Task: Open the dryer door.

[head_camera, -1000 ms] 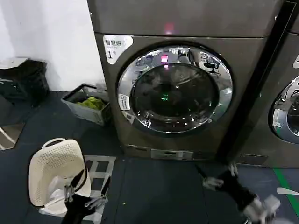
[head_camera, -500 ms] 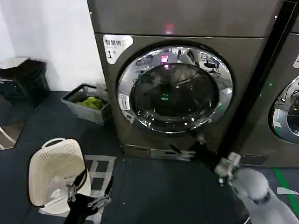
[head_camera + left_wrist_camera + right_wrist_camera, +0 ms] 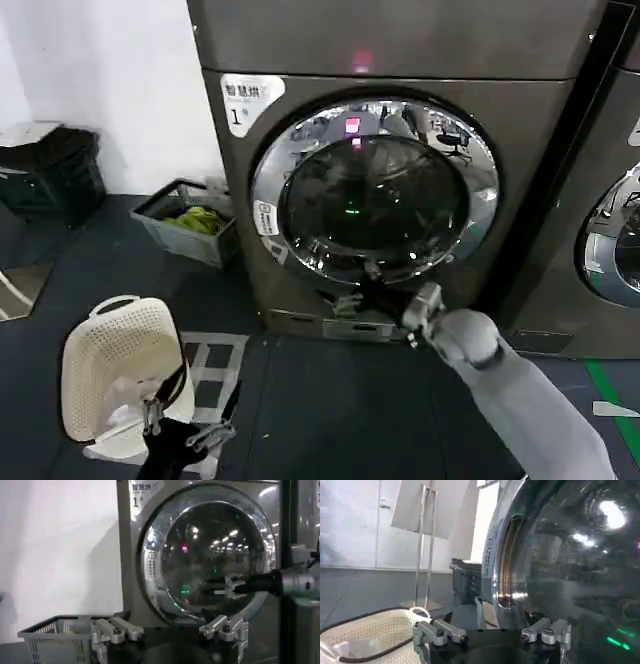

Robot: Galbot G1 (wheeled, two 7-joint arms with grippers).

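- dryer door: round porthole, chrome rim, dark glass, centred on the front of the dark grey machine with the "1" sticker. Looks fully closed, rim flush to the front panel.
- No obvious handle in the head view. The right wrist view shows a dark gap behind the chrome rim on the sticker side, so the pull lip is probably there, about 9 o'clock on the door. My read, not certain.
- right gripper: at roughly 6 o'clock on the door, at the lower rim, arm reaching in from 5 o'clock. Jaws wide, holding nothing. Can't tell whether the tips touch the chrome.
- Left wrist view puts that gripper in front of the lower glass, fingers pointing toward the 9 o'clock side.
- Doing the step well: slide the tips along the rim toward 9 o'clock, hook one finger into the gap, don't squeeze the chrome face; it's smooth and curved and will likely slip.
- Then pull outward in an arc, following the hinge, presumably at 3 o'clock.
- left gripper: parked low at 7 o'clock, over the white laundry basket on the floor. Jaws apart, holding nothing.
- Grey crate sits at 9 o'clock beside the machine, likely clear of the swing.
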